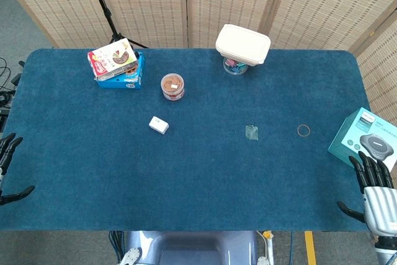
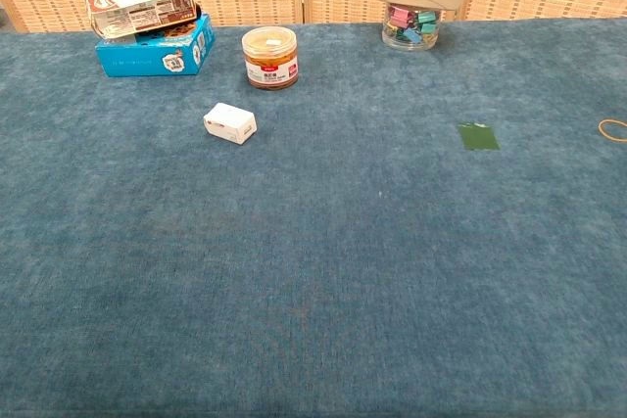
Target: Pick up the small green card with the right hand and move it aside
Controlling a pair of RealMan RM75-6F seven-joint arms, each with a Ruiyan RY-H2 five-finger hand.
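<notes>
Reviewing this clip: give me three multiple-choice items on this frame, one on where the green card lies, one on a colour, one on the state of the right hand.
1. Where does the small green card lie?
A. On top of the blue box
B. Flat on the cloth between the white block and the rubber band
C. In the right hand

2. What colour is the tub on top of the clip jar?
A. Cream white
B. Red
C. Black

3. What is the right hand doing?
A. Pinching the card
B. Pressing on the teal carton
C. Holding nothing, fingers apart, at the table's near right edge

Answers: 1 B, the head view shows the card alone on the cloth with the band to its right. 2 A, the tub is pale in both views. 3 C, the hand sits apart from the card, beside the teal carton.
</notes>
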